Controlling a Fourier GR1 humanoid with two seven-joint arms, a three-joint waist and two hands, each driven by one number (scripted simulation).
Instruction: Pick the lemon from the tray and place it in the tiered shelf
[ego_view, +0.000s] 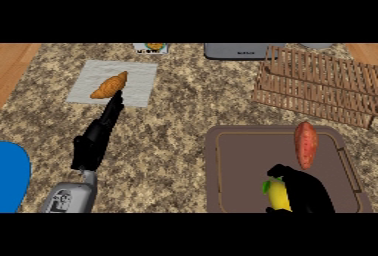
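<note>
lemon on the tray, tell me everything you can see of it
The small yellow oval lemon has smooth-looking skin and a green bit at its upper end. It lies lengthwise on the brown rimmed tray, near the tray's front edge, below the reddish-orange sweet potato and apart from it. The robot's black right hand sits against its right side, fingers curled over its top, hiding part of it.

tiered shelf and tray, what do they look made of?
Tiered shelf: looks like wood, matte reddish-brown, built of thin parallel slats with gaps.
Tray: brown and flat, with a raised rim and a groove inside it; could be plastic or wood, no grain showing.
</note>
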